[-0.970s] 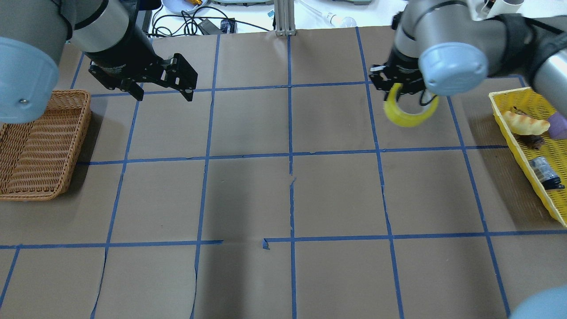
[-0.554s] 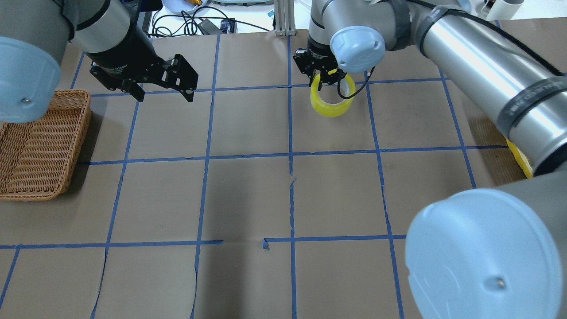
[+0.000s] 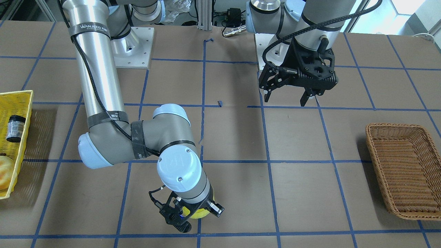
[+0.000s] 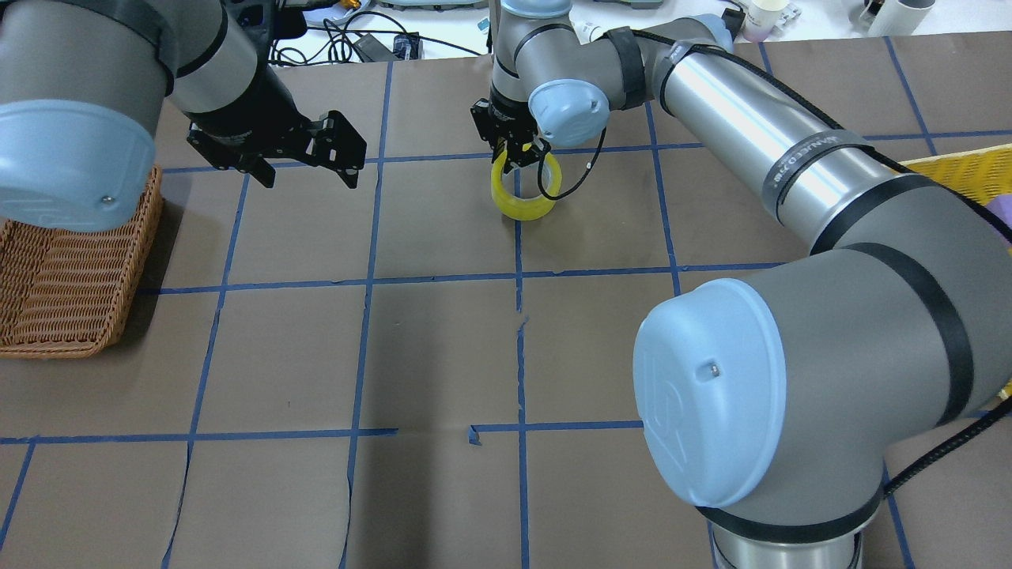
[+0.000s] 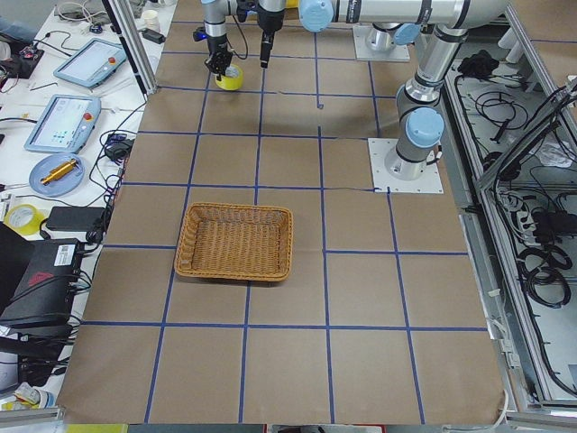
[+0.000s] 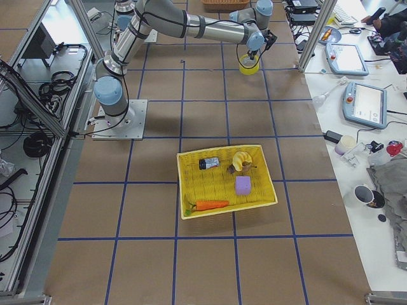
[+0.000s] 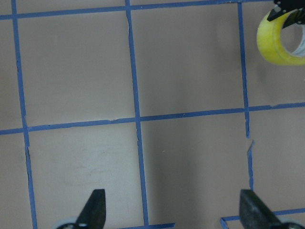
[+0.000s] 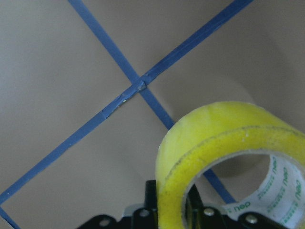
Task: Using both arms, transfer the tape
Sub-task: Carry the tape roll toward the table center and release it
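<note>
The yellow tape roll (image 4: 526,191) hangs from my right gripper (image 4: 518,154), which is shut on its rim, one finger inside the white core. It hangs just above the paper at the centre blue line in the far row. It also shows in the front view (image 3: 199,214), the right wrist view (image 8: 209,143), and at the top right of the left wrist view (image 7: 276,40). My left gripper (image 4: 308,178) is open and empty, hovering about one grid square left of the tape. Its fingertips (image 7: 93,210) show at the bottom of the left wrist view.
A wicker basket (image 4: 63,276) sits at the table's left edge, under my left arm. A yellow basket (image 6: 226,181) with several items sits on the right side. My right arm's elbow (image 4: 711,395) blocks the overhead view's lower right. Cables and clutter (image 4: 356,39) lie beyond the far edge.
My right arm has swung left with the tape, from the right-hand column to the centre line. My left gripper has shifted slightly right and stays open.
</note>
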Controlling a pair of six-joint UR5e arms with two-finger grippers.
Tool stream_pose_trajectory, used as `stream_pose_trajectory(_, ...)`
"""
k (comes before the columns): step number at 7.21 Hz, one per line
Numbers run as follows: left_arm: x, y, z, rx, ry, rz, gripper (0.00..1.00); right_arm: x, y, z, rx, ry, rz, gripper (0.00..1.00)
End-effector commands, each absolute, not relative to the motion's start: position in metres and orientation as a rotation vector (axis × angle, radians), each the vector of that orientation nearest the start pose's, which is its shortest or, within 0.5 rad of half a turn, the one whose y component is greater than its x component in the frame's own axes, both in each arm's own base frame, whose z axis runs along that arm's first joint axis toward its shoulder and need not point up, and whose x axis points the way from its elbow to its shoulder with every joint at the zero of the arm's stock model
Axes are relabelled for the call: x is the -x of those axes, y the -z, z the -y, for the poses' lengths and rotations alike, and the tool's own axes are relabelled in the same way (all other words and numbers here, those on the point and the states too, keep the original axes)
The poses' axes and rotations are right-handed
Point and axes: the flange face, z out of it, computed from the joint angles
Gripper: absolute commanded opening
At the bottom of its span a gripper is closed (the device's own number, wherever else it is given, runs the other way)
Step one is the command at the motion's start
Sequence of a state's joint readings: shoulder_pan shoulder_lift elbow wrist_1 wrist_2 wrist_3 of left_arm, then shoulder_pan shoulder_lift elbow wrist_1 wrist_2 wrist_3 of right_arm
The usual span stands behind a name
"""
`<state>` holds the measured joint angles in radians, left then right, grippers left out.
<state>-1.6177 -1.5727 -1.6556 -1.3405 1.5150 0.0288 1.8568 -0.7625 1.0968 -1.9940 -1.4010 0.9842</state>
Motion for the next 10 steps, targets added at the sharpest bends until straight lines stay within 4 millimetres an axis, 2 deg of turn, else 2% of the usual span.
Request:
stream_pose_trajectory(1,0.177,-0.443,0.498,-0.165,0.236,-3.229,1.0,-0.379,-0.225,0.71,-1.01,-0.06,-2.769,0.68)
stream_pose_trajectory(2,0.194,-0.428,0.496,-0.219,0.188,-3.228,1.0,-0.38,-0.23,0.709,-0.996,-0.051,-2.772,0.96)
stream_pose_trajectory(3,0.198,-0.419,0.502,-0.227,0.185,-3.228,1.0,-0.377,-0.249,0.707,-0.952,-0.02,-2.79,1.0)
stream_pose_trajectory(4,0.198,-0.416,0.505,-0.23,0.18,-3.228,1.0,-0.369,-0.281,0.695,-0.879,-0.024,-2.845,1.0)
stream_pose_trajectory(5,0.2,-0.406,0.509,-0.229,0.158,-3.229,1.0,-0.342,-0.319,0.684,-0.758,-0.012,-2.968,1.0)
stream_pose_trajectory(6,0.201,-0.405,0.515,-0.229,0.214,-3.227,1.0,-0.3,-0.35,0.679,-0.587,-0.011,-3.065,1.0)
stream_pose_trajectory(7,0.202,-0.399,0.52,-0.231,0.202,-3.23,1.0,-0.238,-0.375,0.672,-0.495,-0.022,-3.087,1.0)
stream_pose_trajectory(8,0.205,-0.384,0.532,-0.201,0.225,-3.236,1.0,-0.183,-0.4,0.645,-0.491,-0.069,-3.094,1.0)
stream_pose_trajectory(9,0.211,-0.359,0.55,-0.163,0.246,-3.242,1.0,-0.148,-0.432,0.599,-0.375,-0.058,-3.108,1.0)
stream_pose_trajectory(10,0.223,-0.332,0.57,-0.135,0.311,-3.247,1.0,-0.135,-0.444,0.549,-0.216,-0.056,-3.131,1.0)
